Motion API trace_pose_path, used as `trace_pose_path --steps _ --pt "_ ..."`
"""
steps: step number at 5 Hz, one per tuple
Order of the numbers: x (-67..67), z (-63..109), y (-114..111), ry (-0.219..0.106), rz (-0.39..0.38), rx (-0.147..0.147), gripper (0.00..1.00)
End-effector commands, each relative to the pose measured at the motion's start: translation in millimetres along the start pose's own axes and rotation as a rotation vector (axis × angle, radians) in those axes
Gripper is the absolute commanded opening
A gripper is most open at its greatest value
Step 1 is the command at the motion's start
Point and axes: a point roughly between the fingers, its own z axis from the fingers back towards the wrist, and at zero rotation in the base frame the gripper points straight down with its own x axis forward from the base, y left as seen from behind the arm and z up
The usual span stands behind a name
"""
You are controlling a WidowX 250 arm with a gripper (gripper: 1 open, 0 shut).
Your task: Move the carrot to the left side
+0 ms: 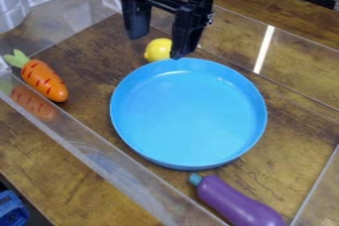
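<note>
The carrot [40, 77] is a small orange toy with dark grooves and a green top, lying at the left edge of the wooden table beside the clear wall. My gripper [162, 34] hangs at the top centre, far right of the carrot, above a small yellow fruit [158, 50]. Its two dark fingers stand apart with nothing between them.
A large blue plate [245, 131] fills the middle of the table. A purple eggplant [236, 203] lies at the front right edge. Clear plastic walls [79, 141] run along the left and front sides.
</note>
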Motion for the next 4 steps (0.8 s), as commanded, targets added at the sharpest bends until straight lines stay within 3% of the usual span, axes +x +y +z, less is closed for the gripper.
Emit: trace_pose_path --steps 1,2,4 --pt "3.2 -5.2 1 0.005 -0.004 0.003 1.00" --pt "3.9 -6.9 3 0.013 -0.001 0.007 1.00" --pt "6.6 7.0 5 -0.014 -0.030 0.010 1.00"
